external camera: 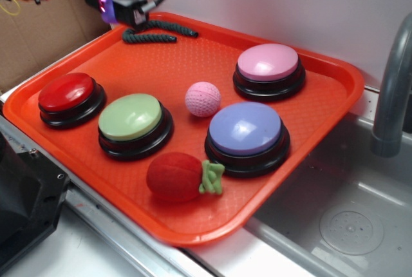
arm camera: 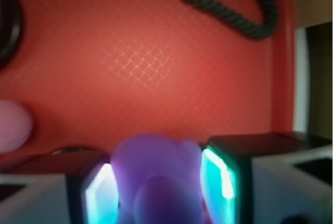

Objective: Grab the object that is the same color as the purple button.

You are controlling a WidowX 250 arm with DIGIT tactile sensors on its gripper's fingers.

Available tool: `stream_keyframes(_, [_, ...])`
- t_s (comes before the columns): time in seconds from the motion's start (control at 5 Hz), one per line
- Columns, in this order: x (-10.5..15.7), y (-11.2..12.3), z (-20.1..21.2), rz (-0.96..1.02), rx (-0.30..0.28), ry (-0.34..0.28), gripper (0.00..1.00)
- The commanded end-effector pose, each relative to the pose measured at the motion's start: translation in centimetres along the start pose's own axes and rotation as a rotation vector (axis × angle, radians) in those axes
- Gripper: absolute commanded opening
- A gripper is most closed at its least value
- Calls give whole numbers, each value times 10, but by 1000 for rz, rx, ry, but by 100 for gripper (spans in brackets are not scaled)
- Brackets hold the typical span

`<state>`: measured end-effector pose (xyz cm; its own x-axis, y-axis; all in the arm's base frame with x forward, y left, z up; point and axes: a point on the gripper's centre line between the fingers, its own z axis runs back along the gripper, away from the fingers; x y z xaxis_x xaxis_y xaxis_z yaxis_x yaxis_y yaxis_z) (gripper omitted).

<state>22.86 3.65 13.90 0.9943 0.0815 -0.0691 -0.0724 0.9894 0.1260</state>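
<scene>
Gripper (arm camera: 156, 182) clamped on the purple rubber duck (arm camera: 156, 174): 2 glowing pads press its smooth rounded body from both sides (wrist view, blurred close-up). In the exterior view the gripper (external camera: 111, 8) is raised above the far left corner of the orange tray (external camera: 335, 77), a glossy purple bit showing between the fingers. Tray is rectangular plastic, cross-hatch textured floor, raised rim. Dark braided rope (external camera: 154, 32), curled, lies just beside the gripper on the tray's far edge. 4 smooth dome buttons on black round bases: red (external camera: 66, 91) near left, green (external camera: 130, 116) next to it, pink-lilac (external camera: 268, 62) far right, purple button (external camera: 245, 128) near right. Pink dimpled ball (external camera: 203, 98) sits between the green and purple domes. Fuzzy red strawberry toy (external camera: 175, 176), green leaf end, near edge. Grey metal sink (external camera: 347, 219) on the right.
</scene>
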Motion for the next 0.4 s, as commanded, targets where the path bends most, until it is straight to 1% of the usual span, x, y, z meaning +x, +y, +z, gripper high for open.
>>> stream_keyframes(0.0, [-37, -35, 70, -15, 65, -155, 0])
stream_keyframes(0.2, [-39, -31, 72, 26, 108, -161, 17])
